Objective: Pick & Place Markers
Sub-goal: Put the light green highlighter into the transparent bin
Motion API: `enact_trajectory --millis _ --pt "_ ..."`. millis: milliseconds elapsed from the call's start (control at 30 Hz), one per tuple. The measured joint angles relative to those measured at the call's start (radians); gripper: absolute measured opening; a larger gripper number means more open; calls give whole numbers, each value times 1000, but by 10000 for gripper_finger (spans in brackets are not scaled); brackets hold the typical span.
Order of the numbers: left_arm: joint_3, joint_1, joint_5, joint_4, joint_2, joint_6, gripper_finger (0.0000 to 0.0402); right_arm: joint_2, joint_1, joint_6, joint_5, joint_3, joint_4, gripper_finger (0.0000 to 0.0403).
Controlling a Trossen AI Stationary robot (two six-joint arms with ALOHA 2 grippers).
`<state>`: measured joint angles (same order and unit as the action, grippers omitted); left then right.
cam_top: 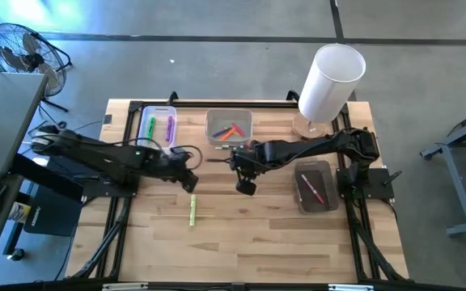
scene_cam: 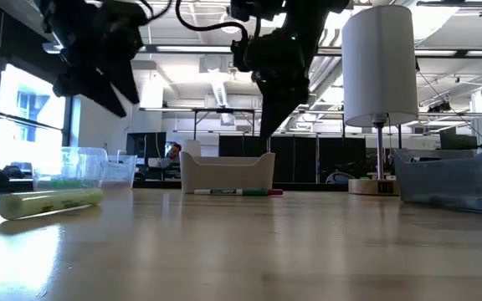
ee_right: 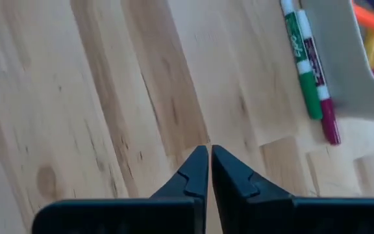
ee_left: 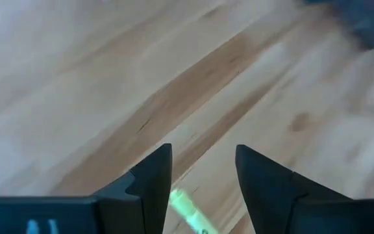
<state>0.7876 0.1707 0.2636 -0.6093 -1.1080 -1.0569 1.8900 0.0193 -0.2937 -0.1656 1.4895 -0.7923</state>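
Note:
A yellow-green marker (cam_top: 192, 210) (scene_cam: 53, 201) lies flat on the wooden table, near its middle. My left gripper (cam_top: 191, 184) (ee_left: 203, 153) hovers open just beyond it, well above the table; the marker's end (ee_left: 186, 207) shows between the fingers. My right gripper (cam_top: 245, 187) (ee_right: 210, 151) hangs shut over bare wood right of it. A green marker (ee_right: 302, 65) and a maroon one (ee_right: 320, 84) lie side by side against the white tray (cam_top: 230, 128). More markers lie in the clear tray (cam_top: 158, 127), the white tray and the grey tray (cam_top: 314, 186).
A white cylindrical lamp (cam_top: 330, 77) (scene_cam: 379, 63) stands at the table's far right corner. The three trays line the far half and right side. Bare wood spreads over the near half of the table (cam_top: 257, 242). A fan (cam_top: 19, 48) stands on the floor beyond the left side.

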Motion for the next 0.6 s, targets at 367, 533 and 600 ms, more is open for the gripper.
enact_trajectory --millis 367,533,600 --pt "136 71 -180 -262 -290 -487 168 -1 -27 138 72 0 -48 2" --pt "136 134 -196 -207 -349 -611 168 -1 -26 182 97 0 -59 4" --pt "136 148 -206 -214 -369 -649 168 -1 -26 190 120 0 -58 4"
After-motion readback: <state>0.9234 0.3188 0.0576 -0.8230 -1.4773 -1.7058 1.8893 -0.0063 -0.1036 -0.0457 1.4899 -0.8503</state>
